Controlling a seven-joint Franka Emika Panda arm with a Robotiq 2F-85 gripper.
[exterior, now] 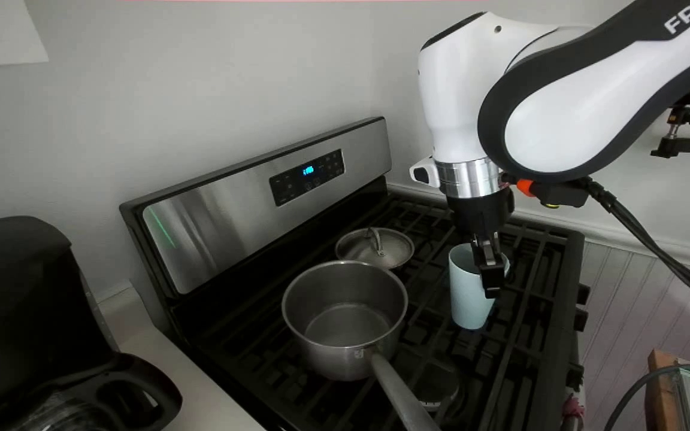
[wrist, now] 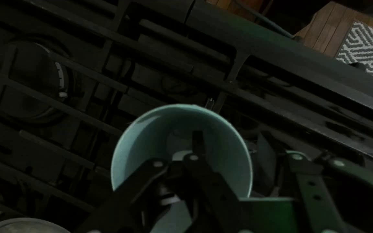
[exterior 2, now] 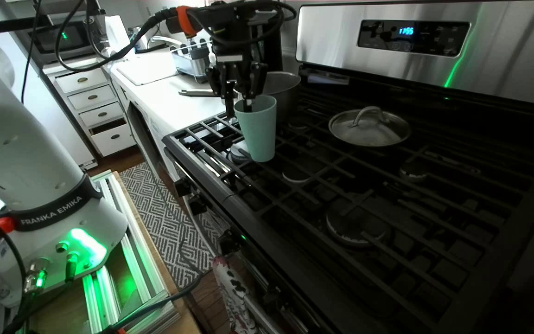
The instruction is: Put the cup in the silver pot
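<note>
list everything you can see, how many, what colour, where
stove: one, black and steel, centre of the scene
cup: one, pale blue-green, upright on the stove
silver pot: one, brushed steel, on the stove
lid: one, silver, on the stove
clock display: one, blue digits, stove's back panel
coffee maker: one, black, beside the stove
counter: one, white, beside the stove
drawers: four, white, in the background
microwave: one, dark, above the drawers
rug: one, grey and white, on the floor
cloth: one, patterned, hanging at the stove's front
robot stand: one, wood and metal, at the stove's front
arm: one, white and black, reaching over the stove
hand: one, black, jaws open either side of the cup's wall
</note>
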